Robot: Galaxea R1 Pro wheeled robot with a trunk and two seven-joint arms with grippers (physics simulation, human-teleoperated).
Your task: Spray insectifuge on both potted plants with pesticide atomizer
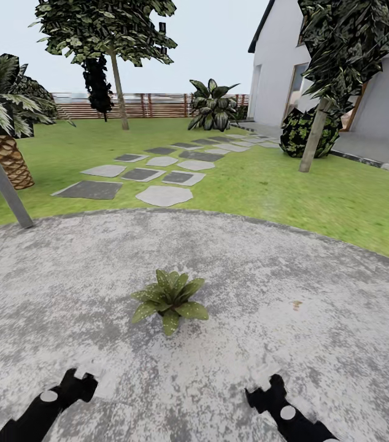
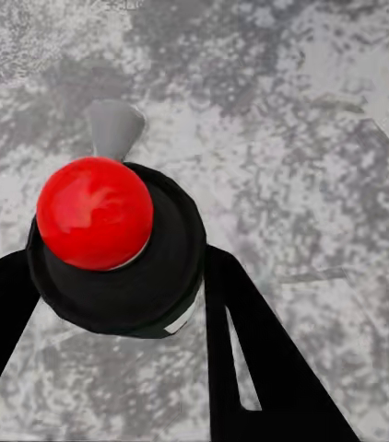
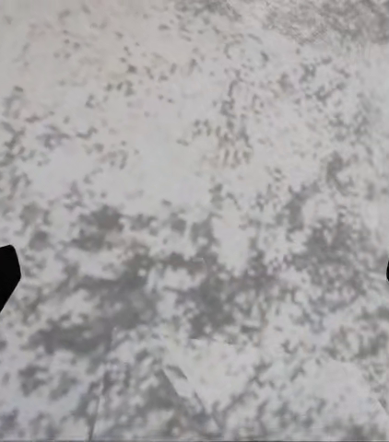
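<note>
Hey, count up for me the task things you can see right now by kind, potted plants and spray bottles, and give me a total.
Potted plants: 1, the broad-leaved potted plant on the paved patio.
Spray bottles: 1, the pesticide atomizer, held between the left gripper fingers.
Total: 2

The left gripper (image 2: pixel 111 276) is held low at near left, fingers clamped; the right gripper (image 3: pixel 194 276) is spread wide at near right.

Stepping stones (image 1: pixel 157 169) run across the lawn toward a white house (image 1: pixel 342 92), wooden fence (image 1: pixel 139 105) at the back, palm (image 1: pixel 1 116) off left.
</note>
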